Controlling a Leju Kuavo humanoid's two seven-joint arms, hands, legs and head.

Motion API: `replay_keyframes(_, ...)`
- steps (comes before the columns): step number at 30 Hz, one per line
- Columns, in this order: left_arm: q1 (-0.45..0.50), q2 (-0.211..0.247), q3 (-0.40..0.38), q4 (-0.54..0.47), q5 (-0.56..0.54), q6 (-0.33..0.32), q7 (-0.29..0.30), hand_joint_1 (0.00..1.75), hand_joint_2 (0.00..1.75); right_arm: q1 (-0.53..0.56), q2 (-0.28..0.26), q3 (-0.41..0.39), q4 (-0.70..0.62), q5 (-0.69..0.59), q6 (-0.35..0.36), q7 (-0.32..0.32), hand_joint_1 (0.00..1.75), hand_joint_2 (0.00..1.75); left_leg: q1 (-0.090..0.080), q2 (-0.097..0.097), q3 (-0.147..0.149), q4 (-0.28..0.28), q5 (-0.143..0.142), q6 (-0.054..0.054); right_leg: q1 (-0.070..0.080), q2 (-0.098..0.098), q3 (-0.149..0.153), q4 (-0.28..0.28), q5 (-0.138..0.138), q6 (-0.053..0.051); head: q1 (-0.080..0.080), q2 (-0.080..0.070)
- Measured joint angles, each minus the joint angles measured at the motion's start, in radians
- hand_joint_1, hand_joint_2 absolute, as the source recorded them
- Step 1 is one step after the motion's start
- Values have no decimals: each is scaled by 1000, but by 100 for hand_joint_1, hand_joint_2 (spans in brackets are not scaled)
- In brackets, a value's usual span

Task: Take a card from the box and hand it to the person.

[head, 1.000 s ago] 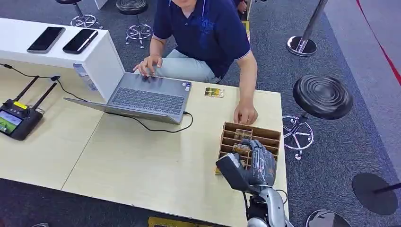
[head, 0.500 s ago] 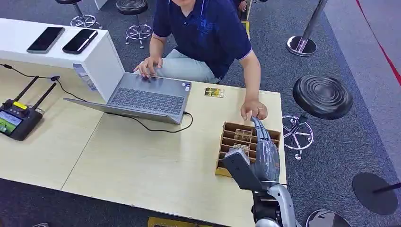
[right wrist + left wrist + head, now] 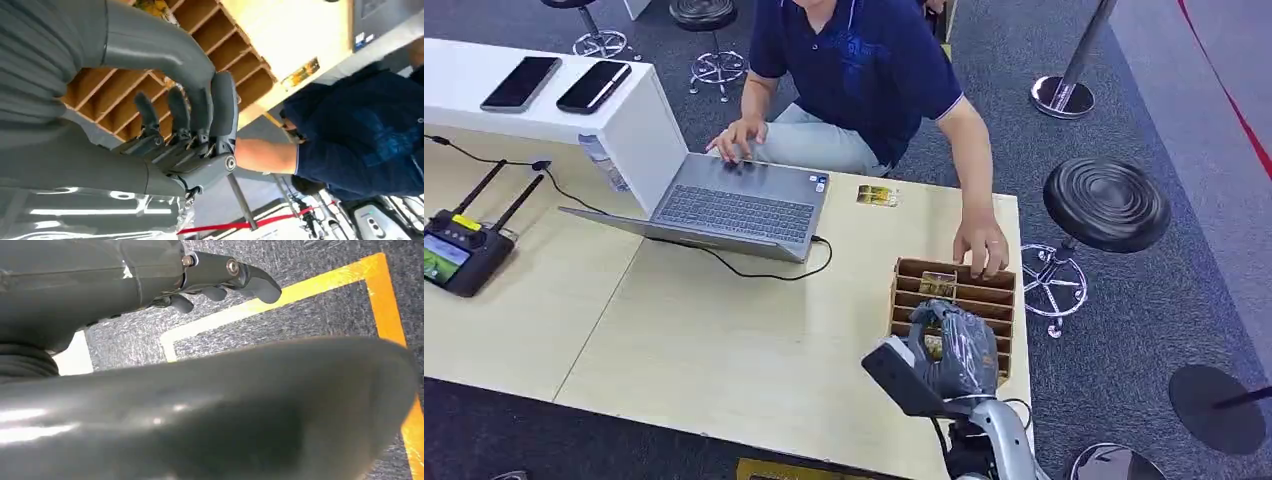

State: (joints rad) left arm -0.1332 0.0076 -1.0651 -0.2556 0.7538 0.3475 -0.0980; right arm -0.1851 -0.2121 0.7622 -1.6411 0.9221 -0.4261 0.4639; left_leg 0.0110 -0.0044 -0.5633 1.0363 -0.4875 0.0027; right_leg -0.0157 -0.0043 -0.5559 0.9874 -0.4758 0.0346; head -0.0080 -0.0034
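Head view: laptop [image 3: 744,205] at table's [image 3: 724,350] far edge, person's hand [image 3: 982,245] on slotted wooden box [image 3: 969,290] near right edge, cards [image 3: 938,284] inside; right hand [image 3: 954,345] above, fingers curled, grip unclear.

The head view looks forward and steeply down from high above the near edge of the pale wooden counter [image 3: 724,340], taking in the brown slotted wooden box [image 3: 954,300] near its right end and the person in a dark blue shirt [image 3: 864,70] seated beyond it. The right wrist view sits close behind the grey right hand [image 3: 190,130], turned on its side, facing the same box [image 3: 120,95] and person [image 3: 360,135]; these two views share them. The left wrist view, pressed close to the grey left hand [image 3: 220,280], faces down at grey carpet floor [image 3: 310,315] with yellow tape lines [image 3: 280,295].
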Motion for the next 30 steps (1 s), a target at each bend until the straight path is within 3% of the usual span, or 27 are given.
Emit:
replay_keyframes(2, -1, 0, 0, 0, 0, 0, 0, 0, 0, 0, 0, 8, 12, 22, 3, 8, 119, 175, 0, 0, 0, 0, 0, 0, 0, 0, 0, 0, 0, 0, 0, 0)
replay_keyframes(4, -1, 0, 0, 0, 0, -1, 1, 0, 0, 0, 0, 13, 25, 49, 15, 17, 96, 175, 0, 0, 0, 0, 0, 0, 0, 0, 0, 0, 0, 0, 1, 0)
replay_keyframes(10, -2, 0, 0, 0, 0, -3, 8, 0, 0, -1, 2, 22, 66, 124, 39, 41, 70, 175, 0, 0, 0, 0, 0, 0, 0, 0, 0, 0, 0, 0, 0, 0)
replay_keyframes(17, -3, 0, 0, 0, -2, -3, 14, 0, 0, -2, 3, 28, 103, 172, 55, 55, 79, 175, 0, 0, 0, 0, 0, 0, 0, 0, 0, 0, 0, 0, 1, 0)
replay_keyframes(19, -3, 0, 0, 0, -2, -3, 14, 0, 0, -2, 5, 28, 110, 186, 61, 59, 94, 175, 0, 0, 0, 0, 0, 0, 0, 0, 0, 0, 0, 0, 0, 0)
replay_keyframes(25, -3, 0, 0, 0, -2, -3, 14, 0, 0, -2, 5, 29, 130, 199, 70, 62, 117, 175, 0, 0, 0, 0, 0, 0, 0, 0, 0, 0, 0, 0, 0, 0)
replay_keyframes(30, -3, 0, 0, 0, -2, -4, 15, 0, 0, -3, 5, 29, 144, 219, 77, 71, 106, 175, 0, 0, 0, 0, 0, 0, 0, 0, 0, 0, 0, 0, 0, 0)
